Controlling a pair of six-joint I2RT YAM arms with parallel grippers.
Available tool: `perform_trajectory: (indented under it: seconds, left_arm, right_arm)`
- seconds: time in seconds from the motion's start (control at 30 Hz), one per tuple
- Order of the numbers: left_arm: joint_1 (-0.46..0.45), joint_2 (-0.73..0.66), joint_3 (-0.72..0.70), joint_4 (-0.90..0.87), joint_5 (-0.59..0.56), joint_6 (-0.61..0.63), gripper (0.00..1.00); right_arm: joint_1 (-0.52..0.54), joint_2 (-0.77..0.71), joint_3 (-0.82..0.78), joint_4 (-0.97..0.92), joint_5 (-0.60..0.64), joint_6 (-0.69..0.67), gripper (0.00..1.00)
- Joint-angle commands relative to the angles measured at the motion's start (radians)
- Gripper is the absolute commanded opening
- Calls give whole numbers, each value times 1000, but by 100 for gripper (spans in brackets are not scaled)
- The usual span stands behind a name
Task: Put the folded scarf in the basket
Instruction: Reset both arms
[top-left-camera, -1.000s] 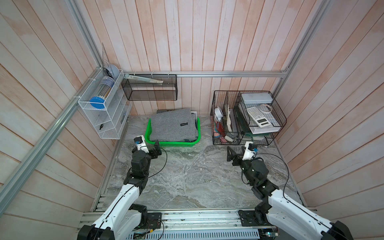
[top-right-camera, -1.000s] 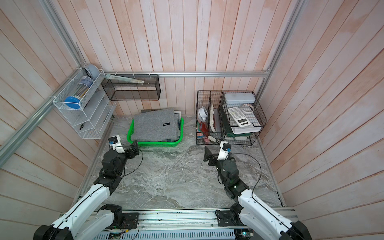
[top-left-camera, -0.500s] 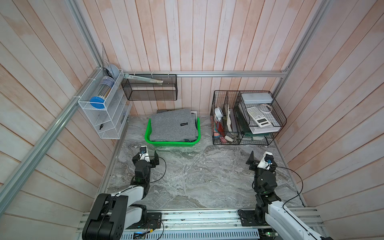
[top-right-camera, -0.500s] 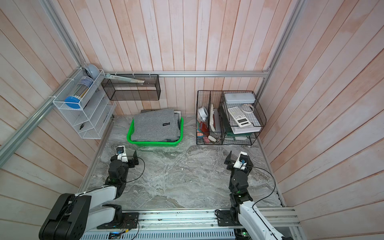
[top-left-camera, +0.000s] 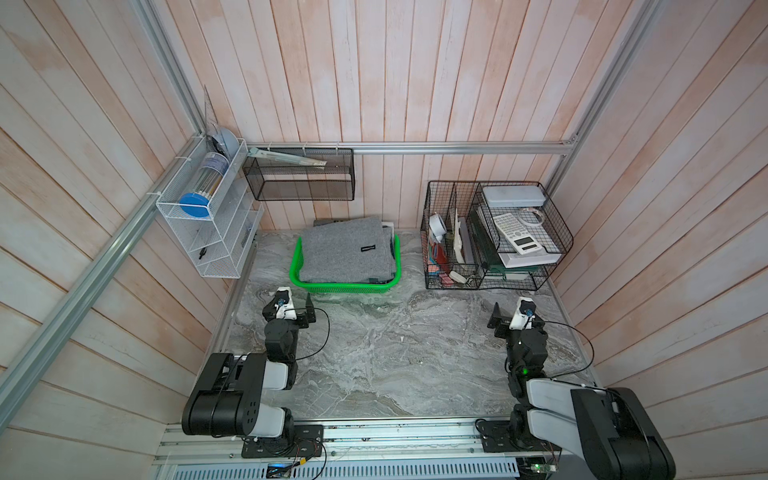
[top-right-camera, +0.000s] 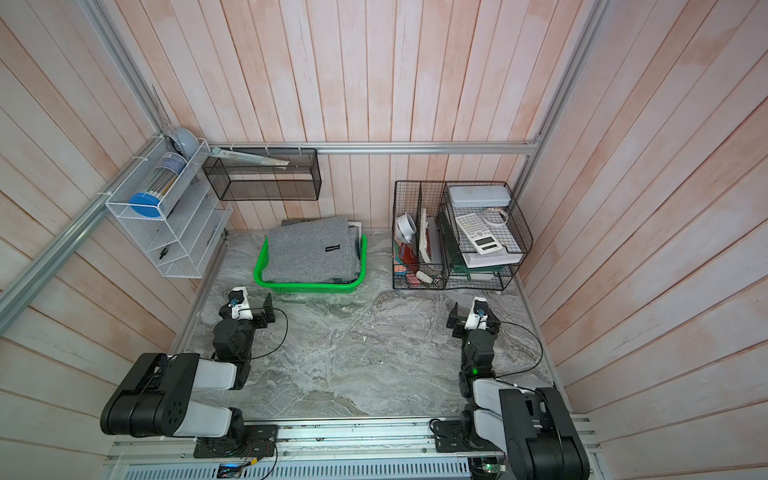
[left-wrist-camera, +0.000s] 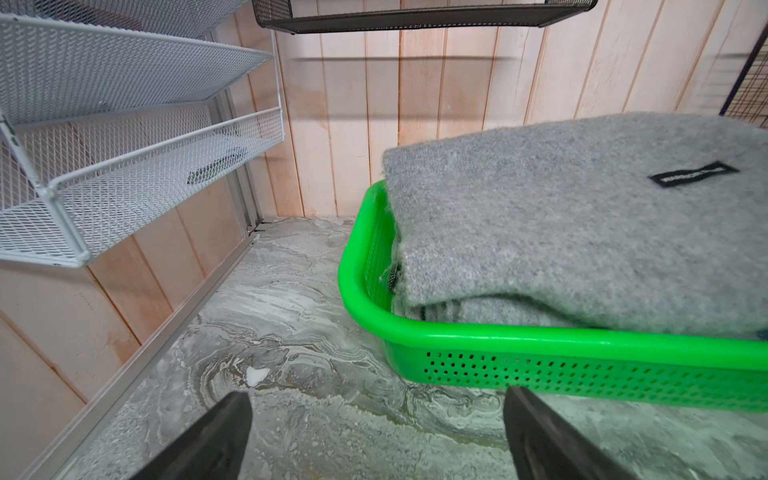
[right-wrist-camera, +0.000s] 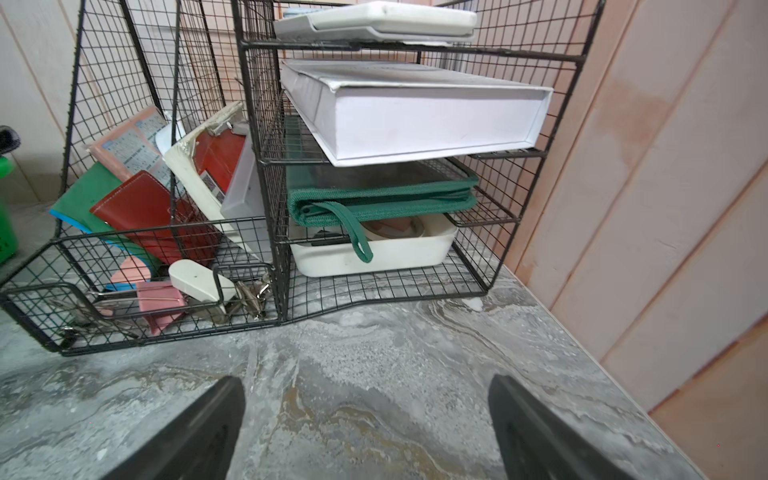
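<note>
1. Scarf (top-left-camera: 347, 249) and left arm first. In both top views the grey folded scarf lies ahead of the left end effector (top-left-camera: 289, 302) and a little to that arm's right. The white wire rack (top-left-camera: 199, 237) hangs on the wall on its other side.
2. We see the left end effector released, with its jaws spread wide and nothing between them. It sits low over the counter (top-left-camera: 395, 353). In the left wrist view the near-left corner of the basket (left-wrist-camera: 540, 336) is just beyond the fingertips, and we see no contact.
3. The scarf sits inside the green basket, filling it and standing above the rim. Its far edge seems to hang over the back rim toward the wall. From above the fold looks close to square, so we cannot name its long axis. The basket's long side runs across in front of both arms.
4. The right end effector (top-left-camera: 516, 316) is also released and empty. It faces the black wire organiser (top-left-camera: 457, 286), well apart from the basket. From there the scarf lies ahead and to the left.
5. We judge the placement done. If the overhanging edge needs tucking in, the left arm is the nearer one, and its reach would go forward and slightly right.
</note>
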Motion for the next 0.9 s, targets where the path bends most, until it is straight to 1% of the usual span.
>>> perform_trajectory:
  seconds: [0.0,0.07,0.1,0.13,0.2,0.23,0.3,0.37,0.43,0.87]
  left_arm:
    - [16,78,-14,175,41,-28,100]
    - [18,43,7,81,48,-25,100]
    - [19,51,24,63,53,-26,100]
    - [26,60,33,61,50,-37,100]
    - [37,57,61,1,44,-52,100]
    - [37,58,75,-21,49,-50,100]
    - [41,58,85,-40,45,-57,100]
    - [44,59,89,-47,42,-59,100]
    - [43,59,89,-47,42,-59,100]
    - [43,59,100,-65,4,-74,100]
  right_arm:
    - [-35,92,34,164,-80,-3,98]
    - [-48,167,42,214,-101,6,98]
    - [-49,208,50,234,-109,5,98]
    - [-49,249,54,281,-116,2,98]
    - [-50,330,53,410,-118,-2,98]
    - [-50,316,61,359,-125,-2,98]
    - [-49,279,122,188,-103,1,98]
    - [-50,292,167,132,-64,17,98]
    - [-50,299,148,180,-60,21,98]
    - [-49,299,156,166,-50,24,98]
